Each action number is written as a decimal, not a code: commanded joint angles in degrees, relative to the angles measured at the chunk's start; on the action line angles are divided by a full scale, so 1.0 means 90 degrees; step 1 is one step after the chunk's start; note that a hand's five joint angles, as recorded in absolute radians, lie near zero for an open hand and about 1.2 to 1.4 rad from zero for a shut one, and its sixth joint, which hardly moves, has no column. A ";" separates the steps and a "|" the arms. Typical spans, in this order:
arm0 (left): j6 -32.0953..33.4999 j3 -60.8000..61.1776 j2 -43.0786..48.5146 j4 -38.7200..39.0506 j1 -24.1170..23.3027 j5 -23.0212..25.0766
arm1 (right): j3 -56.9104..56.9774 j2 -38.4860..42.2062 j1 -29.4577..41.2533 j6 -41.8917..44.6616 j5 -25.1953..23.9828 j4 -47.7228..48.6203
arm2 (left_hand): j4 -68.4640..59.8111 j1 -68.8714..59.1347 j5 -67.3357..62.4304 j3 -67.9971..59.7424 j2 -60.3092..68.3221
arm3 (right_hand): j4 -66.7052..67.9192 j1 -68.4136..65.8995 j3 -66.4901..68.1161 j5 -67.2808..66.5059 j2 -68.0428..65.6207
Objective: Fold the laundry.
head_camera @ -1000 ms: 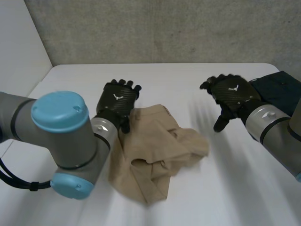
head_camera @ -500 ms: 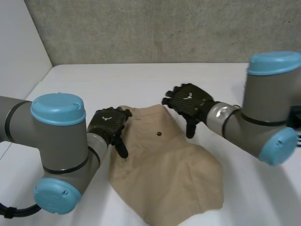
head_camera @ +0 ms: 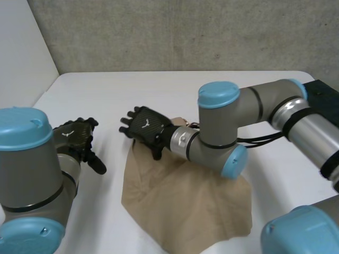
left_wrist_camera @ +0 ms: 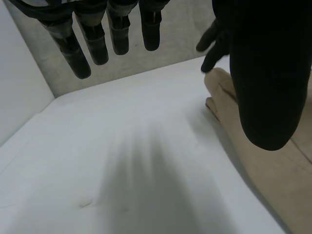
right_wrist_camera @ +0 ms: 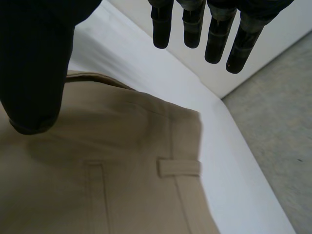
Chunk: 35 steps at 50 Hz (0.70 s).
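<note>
- Left hand [head_camera: 77, 141]: open. In the left wrist view its fingers [left_wrist_camera: 97, 46] hang straight and apart, the thumb stands off to one side, and nothing is held.
- Left hand position: over bare table [head_camera: 106, 87], beside the garment's left edge and clear of the cloth.
- Right hand [head_camera: 144, 126]: open. In the right wrist view its fingers [right_wrist_camera: 192, 29] are straight and spread, the thumb is apart from them, and no cloth lies between them.
- Right hand position: above the far left corner of the garment, with the thumb pointing down toward the cloth. Contact with the cloth cannot be told.
- Right arm [head_camera: 254, 114]: reaches across from the right side and passes over the far edge of the garment.
- Tan garment [head_camera: 185, 206]: lies spread flat on the table between the two arms, in the near middle area, with a few shallow creases.
- Garment detail: the right wrist view shows a belt loop [right_wrist_camera: 178, 167] and a stitched seam under the palm. The waistband corner lies below the fingertips.
- Dark cloth [head_camera: 324, 98]: lies at the far right edge of the table, well apart from the tan garment.
- Wall [head_camera: 185, 32]: grey concrete behind the table.
</note>
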<state>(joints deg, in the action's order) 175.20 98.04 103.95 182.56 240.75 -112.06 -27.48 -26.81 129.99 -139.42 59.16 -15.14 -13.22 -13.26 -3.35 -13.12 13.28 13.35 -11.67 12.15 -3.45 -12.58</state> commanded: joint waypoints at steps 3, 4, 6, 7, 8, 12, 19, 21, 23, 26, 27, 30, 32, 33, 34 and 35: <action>0.0016 0.0347 -0.0213 0.0018 0.0154 0.0058 | 0.1256 0.0967 0.0166 0.0783 0.0116 -0.0339 | -0.0208 -0.0204 -0.0194 -0.0219 0.0201 | 0.1889 -0.2076 0.2023 -0.1878 -0.1975; 0.0016 0.0357 -0.0213 0.0018 0.0154 0.0078 | 0.1324 0.1035 0.0166 0.0832 0.0136 -0.0330 | -0.0208 -0.0204 -0.0194 -0.0219 0.0201 | 0.2490 -0.2677 0.2624 -0.2480 -0.2576; 0.0016 0.0357 -0.0213 0.0018 0.0154 0.0146 | 0.1539 0.1192 0.0166 0.0940 0.0214 -0.0329 | -0.0208 -0.0204 -0.0194 -0.0219 0.0201 | 0.4248 -0.4435 0.4381 -0.4237 -0.4334; 0.0016 0.0357 -0.0213 0.0018 0.0154 0.0185 | 0.1608 0.1240 0.0166 0.0959 0.0243 -0.0329 | -0.0208 -0.0204 -0.0194 -0.0219 0.0201 | 0.4864 -0.5051 0.4998 -0.4853 -0.4950; 0.0016 0.0357 -0.0213 0.0018 0.0154 0.0224 | 0.1657 0.1260 0.0166 0.0969 0.0253 -0.0329 | -0.0208 -0.0204 -0.0194 -0.0219 0.0201 | 0.5647 -0.5834 0.5781 -0.5637 -0.5733; 0.0006 0.0347 -0.0232 0.0027 0.0154 0.0371 | 0.1813 0.1260 0.0156 0.0969 0.0341 -0.0281 | -0.0208 -0.0204 -0.0194 -0.0219 0.0201 | 0.7405 -0.7592 0.7539 -0.7395 -0.7491; 0.0016 0.0279 -0.0242 0.0037 0.0135 0.0527 | 0.1892 0.0637 0.0059 0.0950 0.1334 -0.0222 | -0.0133 -0.0129 -0.0119 -0.0144 0.0127 | 0.7405 -0.7592 0.7539 -0.7395 -0.7491; 0.0016 0.0249 -0.0232 0.0037 0.0096 0.0527 | 0.1853 0.0402 0.0010 0.0911 0.1697 -0.0261 | -0.0133 -0.0129 -0.0119 -0.0144 0.0127 | 0.7405 -0.7592 0.7539 -0.7395 -0.7491; 0.0016 0.0230 -0.0213 0.0037 0.0086 0.0527 | 0.1639 0.0052 -0.0155 0.0794 0.2155 -0.0426 | -0.0059 -0.0055 -0.0044 -0.0070 0.0052 | 0.7405 -0.7592 0.7539 -0.7395 -0.7491; 0.0016 0.0171 -0.0174 0.0037 -0.0011 0.0537 | 0.1083 -0.0398 -0.0351 0.0619 0.2382 -0.0729 | 0.0016 0.0020 0.0031 0.0006 -0.0023 | 0.7405 -0.7592 0.7539 -0.7395 -0.7491; 0.0016 0.0133 -0.0164 0.0028 -0.0070 0.0547 | 0.0636 -0.0758 -0.0477 0.0502 0.2353 -0.0884 | 0.0016 0.0020 0.0031 0.0006 -0.0023 | 0.7405 -0.7592 0.7539 -0.7395 -0.7491; -0.0062 -0.0063 -0.0066 -0.0011 -0.0353 0.0683 | -0.0137 -0.1335 -0.0654 0.0355 0.2246 -0.0925 | 0.0165 0.0169 0.0180 0.0155 -0.0172 | 0.7405 -0.7592 0.7539 -0.7395 -0.7491; -0.0179 -0.0209 0.0090 -0.0041 -0.0558 0.0820 | -0.1006 -0.1873 -0.0800 0.0296 0.2060 -0.0818 | 0.0184 0.0189 0.0199 0.0174 -0.0191 | 0.7405 -0.7592 0.7539 -0.7395 -0.7491; -0.0238 -0.0258 0.0129 -0.0050 -0.0617 0.0859 | -0.1280 -0.2048 -0.0849 0.0296 0.2002 -0.0760 | 0.0184 0.0189 0.0199 0.0174 -0.0191 | 0.7405 -0.7592 0.7539 -0.7395 -0.7491; -0.0364 -0.0345 0.0236 -0.0109 -0.0714 0.0937 | -0.1795 -0.2340 -0.0937 0.0305 0.1953 -0.0604 | 0.0166 0.0170 0.0180 0.0155 -0.0173 | 0.7405 -0.7592 0.7539 -0.7395 -0.7491; -0.0433 -0.0385 0.0275 -0.0148 -0.0763 0.0976 | -0.2042 -0.2488 -0.0976 0.0325 0.1952 -0.0516 | 0.0147 0.0151 0.0162 0.0137 -0.0154 | 0.7405 -0.7592 0.7539 -0.7395 -0.7491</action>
<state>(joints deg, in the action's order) 174.59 97.88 103.38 182.54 238.26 -106.03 -26.74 -37.25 124.76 -135.48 79.63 -22.44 -12.63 -13.06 -2.76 -12.85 12.71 67.96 -55.61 67.62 -56.84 -67.47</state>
